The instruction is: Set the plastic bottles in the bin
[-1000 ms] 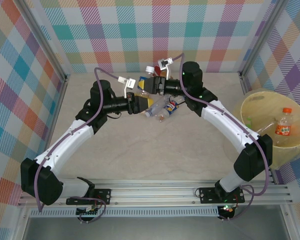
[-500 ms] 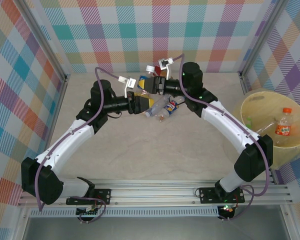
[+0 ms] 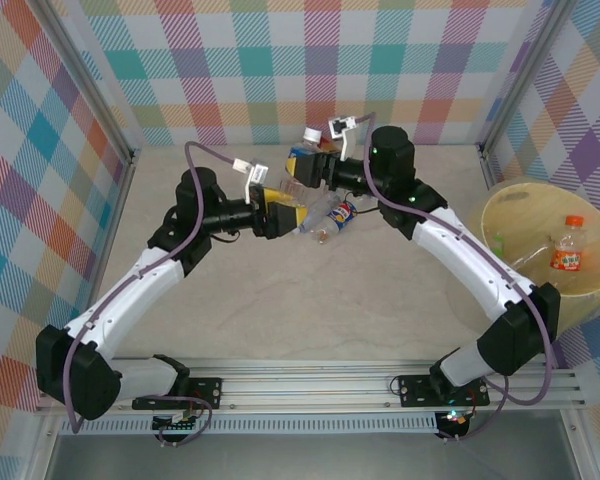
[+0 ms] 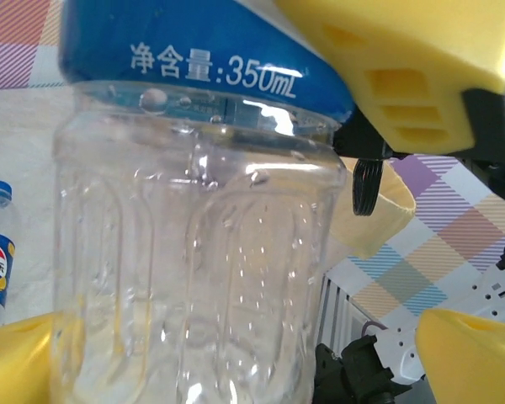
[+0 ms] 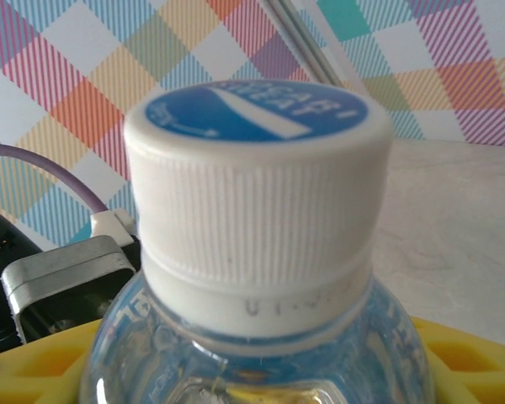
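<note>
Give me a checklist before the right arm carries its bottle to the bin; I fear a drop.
1. Right gripper shut on bottle: ok, fingers on both sides.
2. Left gripper open: ok, jaws wide.
3. Left fingers free of the bottle: cannot tell, one shows right behind it.
4. Cap on: ok.
5. Bin has room: ok, mostly bare.
6. Pepsi bottle apart from both grippers: ok, lying on the table.
</note>
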Motion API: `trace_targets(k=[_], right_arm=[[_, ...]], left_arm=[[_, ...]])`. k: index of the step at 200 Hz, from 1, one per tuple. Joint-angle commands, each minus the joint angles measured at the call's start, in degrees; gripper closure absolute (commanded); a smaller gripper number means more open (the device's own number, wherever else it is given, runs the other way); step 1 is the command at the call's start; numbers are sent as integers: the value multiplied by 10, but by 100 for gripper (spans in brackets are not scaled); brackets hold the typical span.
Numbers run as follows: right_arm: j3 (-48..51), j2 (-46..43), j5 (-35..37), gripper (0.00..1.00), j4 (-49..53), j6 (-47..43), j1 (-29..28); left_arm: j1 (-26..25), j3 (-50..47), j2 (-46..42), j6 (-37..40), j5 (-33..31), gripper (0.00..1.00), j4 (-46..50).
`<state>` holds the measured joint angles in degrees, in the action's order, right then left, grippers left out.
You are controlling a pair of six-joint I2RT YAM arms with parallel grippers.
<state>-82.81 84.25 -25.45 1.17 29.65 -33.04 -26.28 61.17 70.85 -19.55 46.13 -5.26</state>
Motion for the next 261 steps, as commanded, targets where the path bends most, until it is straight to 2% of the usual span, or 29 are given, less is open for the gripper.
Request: trace_targets(k=[1,56,69,86,98,151,197,261], right_arm=[[-11,-25,45,52,47,-59,-1],[-27,-50,149,53,132,-127,-1],[-30,-57,182,53,155,-146,-1],[-25,-69,214,53,179,-164,1],[-19,-77,235,53,198,-173,3],[18,-127,360,53,245,-229,17],[11,-175,445,53,269,-287,51],[20,-243,506,55,233,-318,122]], left_arm=[[-5,-16,-41,29,15,0,-33],[-6,-36,-100,57,-69,0,5],[-6,-42,-110,51,-123,0,7],[-6,-40,-116,27,-259,0,33],[-5,-34,-114,17,-323,0,57],[-5,-34,-89,-18,-451,0,98],[-5,-27,-63,-29,-476,0,114],[-5,-16,-29,-44,-470,0,113]])
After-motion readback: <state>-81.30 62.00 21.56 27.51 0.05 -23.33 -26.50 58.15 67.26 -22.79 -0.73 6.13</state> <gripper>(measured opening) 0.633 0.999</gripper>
